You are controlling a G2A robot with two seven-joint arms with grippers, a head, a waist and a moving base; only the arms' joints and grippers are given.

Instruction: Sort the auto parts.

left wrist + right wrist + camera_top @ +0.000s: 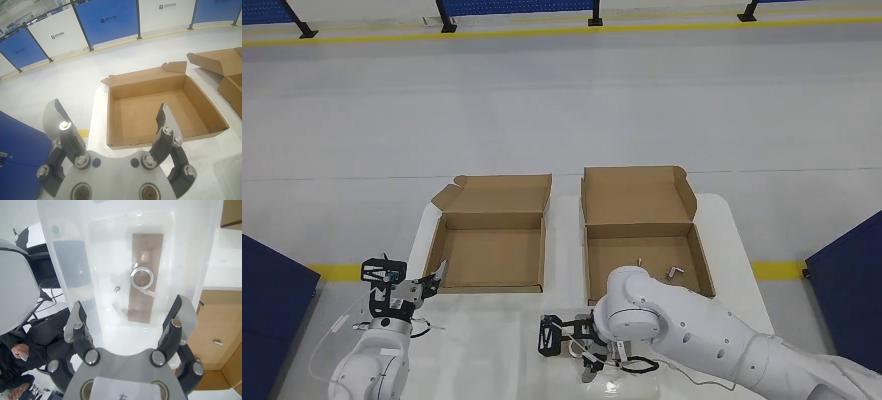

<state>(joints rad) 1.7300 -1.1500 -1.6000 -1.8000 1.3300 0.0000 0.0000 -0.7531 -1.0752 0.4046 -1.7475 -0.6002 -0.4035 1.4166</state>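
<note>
Right hand (128,303) spread wide over a clear bin (189,256) — metal ring (132,277), perhaps a washer, just ahead of it.

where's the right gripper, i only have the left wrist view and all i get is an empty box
Observer: The right gripper is open over a clear bin on the robot's side of the table, in front of the right-hand box.
Operator: anything in that bin to grab
Observer: Yes, a metal ring and a small bolt lie apart on its floor.
</note>
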